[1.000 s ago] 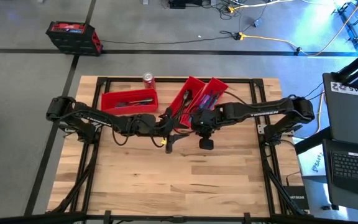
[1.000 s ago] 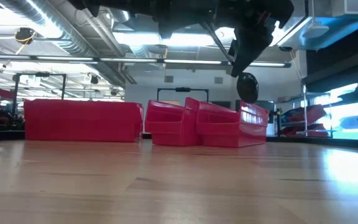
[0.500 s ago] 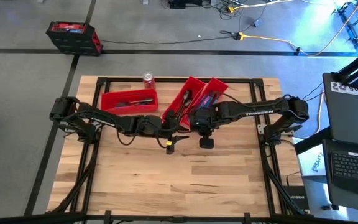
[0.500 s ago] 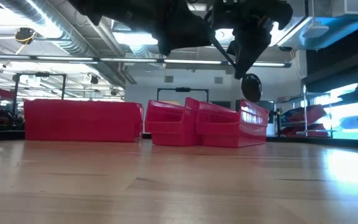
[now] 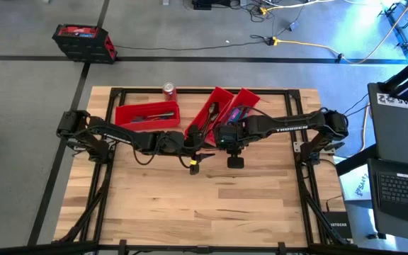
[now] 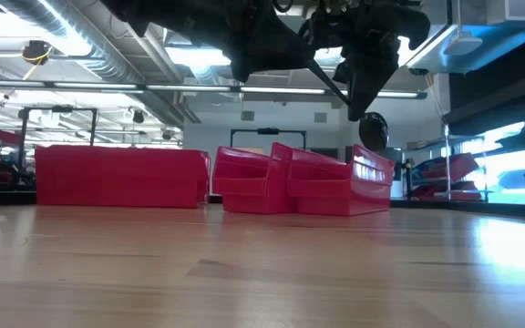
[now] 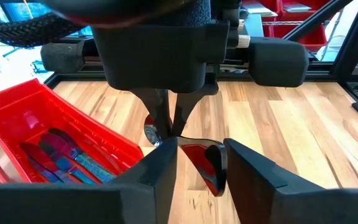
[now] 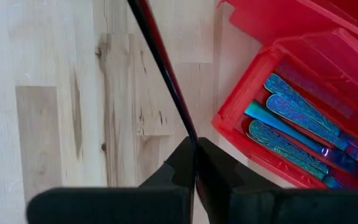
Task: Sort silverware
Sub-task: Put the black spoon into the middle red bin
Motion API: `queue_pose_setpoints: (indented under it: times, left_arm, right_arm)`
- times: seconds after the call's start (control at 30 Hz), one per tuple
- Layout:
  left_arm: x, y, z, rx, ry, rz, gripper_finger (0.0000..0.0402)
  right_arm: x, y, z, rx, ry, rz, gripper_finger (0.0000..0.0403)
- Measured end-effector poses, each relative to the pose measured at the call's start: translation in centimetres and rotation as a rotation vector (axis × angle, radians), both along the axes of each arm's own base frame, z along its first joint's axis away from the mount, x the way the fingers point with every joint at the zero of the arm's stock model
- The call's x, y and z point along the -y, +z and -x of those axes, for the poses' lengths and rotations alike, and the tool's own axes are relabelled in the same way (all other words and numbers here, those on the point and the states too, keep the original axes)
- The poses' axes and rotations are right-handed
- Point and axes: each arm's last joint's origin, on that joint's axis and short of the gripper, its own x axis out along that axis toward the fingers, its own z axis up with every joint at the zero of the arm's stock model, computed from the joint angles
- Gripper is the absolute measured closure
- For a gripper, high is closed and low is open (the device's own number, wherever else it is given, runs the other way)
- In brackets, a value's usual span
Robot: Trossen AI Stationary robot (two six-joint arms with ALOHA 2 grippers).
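Right wrist view: a spoon [image 8: 161,74] is pinched by its handle in the right gripper [image 8: 196,163], evidently for handover. Its handle end is seen between the parted fingers of the left gripper [image 7: 199,165], untouched, above the tabletop [image 5: 211,205] beside the bins [image 5: 225,108].

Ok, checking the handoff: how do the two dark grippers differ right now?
The right gripper is shut on the dark slender spoon's handle; the left gripper is open, fingers flanking its handle end. The right points down at the wooden table; the left looks across it. Both meet at one spoon.
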Motion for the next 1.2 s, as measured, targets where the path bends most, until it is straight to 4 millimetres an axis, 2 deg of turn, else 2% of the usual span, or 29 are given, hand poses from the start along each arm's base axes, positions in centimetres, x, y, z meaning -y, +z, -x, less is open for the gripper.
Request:
queue_pose_setpoints:
  times: [0.23, 0.77, 1.2]
  left_arm:
    - [-0.11, -0.09, 0.02, -0.011, 0.000, -0.010, 0.0311]
    - [-0.59, -0.18, 0.02, -0.018, 0.021, 0.013, 0.0312]
    - [-0.63, -0.18, 0.05, -0.022, 0.019, 0.001, 0.0312]
  right_arm:
    - [0.00, 0.00, -0.01, 0.001, -0.001, 0.000, 0.0403]
    - [0.07, 0.03, -0.14, 0.015, -0.020, 0.021, 0.0403]
    - [0.12, -0.87, -0.70, -0.002, -0.022, 0.020, 0.0403]
